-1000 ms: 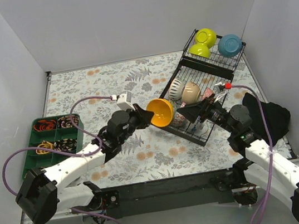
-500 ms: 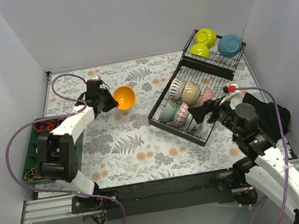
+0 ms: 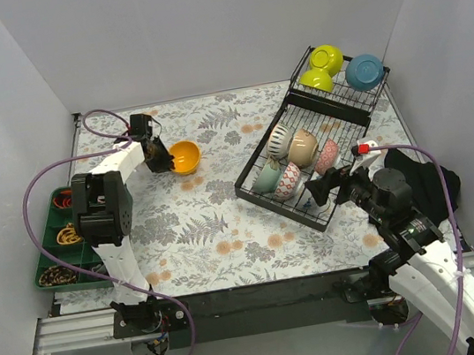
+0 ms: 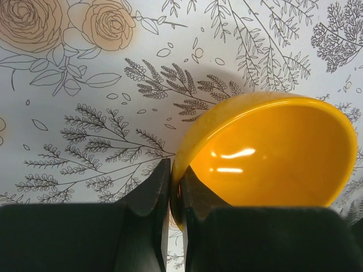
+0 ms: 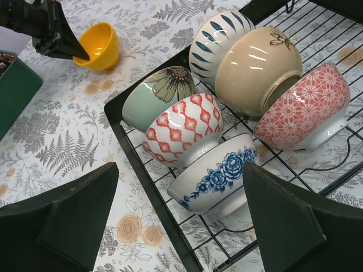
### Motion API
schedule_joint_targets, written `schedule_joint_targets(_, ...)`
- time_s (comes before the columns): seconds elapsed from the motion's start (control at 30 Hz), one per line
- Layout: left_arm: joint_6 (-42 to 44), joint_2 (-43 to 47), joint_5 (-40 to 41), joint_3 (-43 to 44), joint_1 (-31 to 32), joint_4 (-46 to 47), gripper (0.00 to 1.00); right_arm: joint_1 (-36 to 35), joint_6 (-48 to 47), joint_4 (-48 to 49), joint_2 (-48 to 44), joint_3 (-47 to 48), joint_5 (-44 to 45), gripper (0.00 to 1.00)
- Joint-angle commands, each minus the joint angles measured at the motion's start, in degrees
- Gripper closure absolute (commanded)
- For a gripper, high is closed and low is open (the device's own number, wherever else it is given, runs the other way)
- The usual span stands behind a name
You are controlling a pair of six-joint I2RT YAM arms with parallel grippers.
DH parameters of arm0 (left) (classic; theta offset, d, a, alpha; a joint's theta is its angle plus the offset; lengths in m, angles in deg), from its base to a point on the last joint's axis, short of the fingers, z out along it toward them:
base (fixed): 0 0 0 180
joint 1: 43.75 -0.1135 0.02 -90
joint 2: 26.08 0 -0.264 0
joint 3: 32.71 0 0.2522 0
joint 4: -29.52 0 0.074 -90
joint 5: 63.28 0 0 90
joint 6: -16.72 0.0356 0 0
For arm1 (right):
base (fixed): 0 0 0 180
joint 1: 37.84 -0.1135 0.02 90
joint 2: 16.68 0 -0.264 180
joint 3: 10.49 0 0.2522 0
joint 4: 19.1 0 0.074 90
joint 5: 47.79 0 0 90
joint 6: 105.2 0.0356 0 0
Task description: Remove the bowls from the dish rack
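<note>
While our left gripper (image 4: 174,170) pinches the rim of the orange bowl (image 4: 272,153) at the far left, nine bowls (image 3: 302,145) are left in the dish rack (image 3: 252,191) at the right. Our right gripper (image 3: 326,185) hangs wide open, empty, over its near edge.

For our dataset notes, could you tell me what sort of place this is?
Probably a lab test cell, not a kitchen: plain grey walls enclose a floral-covered table, the left arm and right arm are bolted at its edge, and the dish rack holds bowls.
</note>
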Motion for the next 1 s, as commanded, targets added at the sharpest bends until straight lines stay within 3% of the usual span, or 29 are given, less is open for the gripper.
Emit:
schedule_joint_targets(0.0,2.1,1.0,0.9,1.0,-0.3,-2.6,0.89,0.1,-1.4,-0.7,0.0,2.3,1.4,0.01)
schedule_joint_targets(0.07,2.3,1.3,0.6,0.8,-0.3,-2.7,0.76,0.3,-1.4,-0.6,0.4,2.4,1.4,0.01)
schedule_joint_targets(0.17,2.5,2.9,1.0,0.2,-0.3,-2.2,0.66,0.2,-1.8,-1.0,0.7,2.7,2.1,0.01)
schedule_joint_targets(0.2,2.6,3.8,1.1,0.2,-0.3,-2.1,0.55,0.2,-2.1,-1.2,0.7,3.0,2.4,0.01)
schedule_joint_targets(0.27,2.7,5.2,1.2,0.0,-0.3,-2.0,0.45,0.2,-2.9,-1.7,1.0,3.8,2.5,0.01)
schedule_joint_targets(0.43,2.8,12.0,1.2,-0.5,-0.3,-1.7,0.08,0.2,-5.7,-4.9,2.3,6.9,7.8,0.01)
schedule_joint_targets(0.53,3.3,18.2,-0.7,-2.2,-0.2,0.1,0.02,0.3,-6.3,-5.4,3.2,9.2,10.1,0.01)
schedule_joint_targets(0.73,3.7,30.9,-7.8,-12.7,0.5,9.8,0.02,0.2,-11.0,-5.5,9.3,16.0,16.0,0.01)
schedule_joint_targets(0.97,5.1,45.4,-9.9,-24.5,2.8,17.3,0.02,0.3,-17.6,-5.7,21.3,26.6,26.9,0.01)
